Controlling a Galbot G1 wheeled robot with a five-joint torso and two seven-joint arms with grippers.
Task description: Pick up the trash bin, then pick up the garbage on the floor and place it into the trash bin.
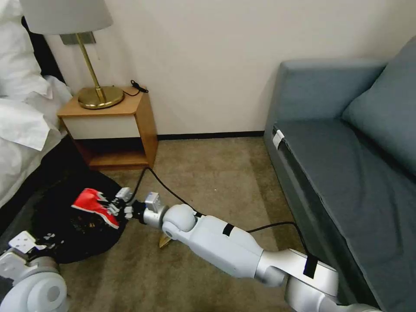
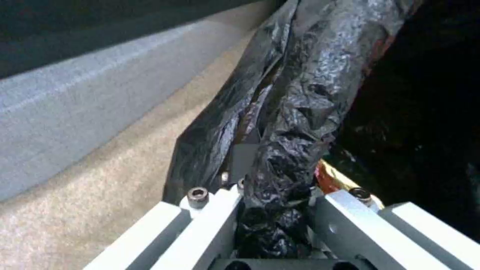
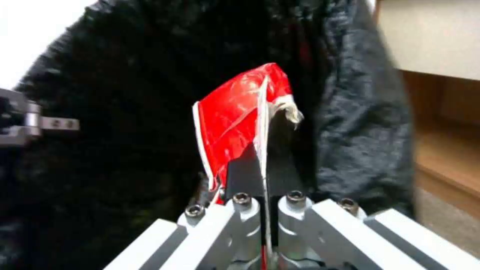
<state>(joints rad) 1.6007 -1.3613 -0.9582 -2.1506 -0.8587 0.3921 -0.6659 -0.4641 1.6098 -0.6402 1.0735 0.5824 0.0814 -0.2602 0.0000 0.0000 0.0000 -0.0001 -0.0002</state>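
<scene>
The trash bin (image 1: 58, 208), black and lined with a crinkly bag, sits at the lower left beside the bed. My left gripper (image 1: 37, 242) is shut on its bag-covered rim (image 2: 300, 93); the bunched plastic runs between the fingers. My right gripper (image 1: 119, 206) reaches across the carpet and is shut on the red snack packet (image 1: 93, 203), holding it over the bin's opening. In the right wrist view the packet (image 3: 240, 116) stands up from the closed fingers against the dark bin (image 3: 125, 93). A yellow-and-red wrapper (image 2: 332, 179) lies inside the bin. A tan scrap of garbage (image 1: 164, 240) lies on the floor under my right arm.
A wooden nightstand (image 1: 117, 125) with a brass lamp (image 1: 96, 93) stands against the wall behind the bin. The white bed (image 1: 21, 125) is at the left and a grey-blue sofa (image 1: 346, 164) at the right. A black cable (image 1: 173, 195) runs along my right arm.
</scene>
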